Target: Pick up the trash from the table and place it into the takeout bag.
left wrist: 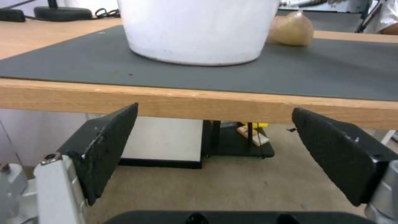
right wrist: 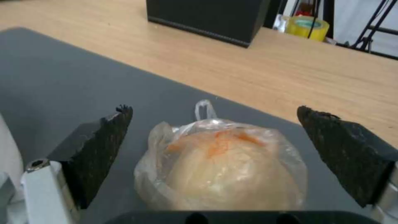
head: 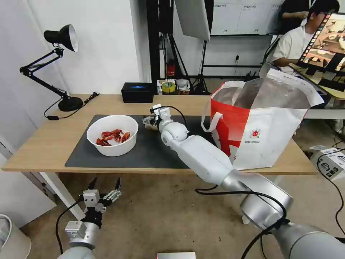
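Right wrist view has the right gripper (right wrist: 213,137) spread wide around the pale bun in its clear plastic bag (right wrist: 219,169) on the worktop's dark grey mat (right wrist: 62,77): I'd close gently on its middle, not the loose film.

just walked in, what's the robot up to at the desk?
It's clearing trash into the takeout bag. The right gripper is out over the dark mat, open on either side of the bagged bun, not yet closed on it. The bowl of crayfish shells sits on the mat beside it. The left gripper hangs open below the table edge.
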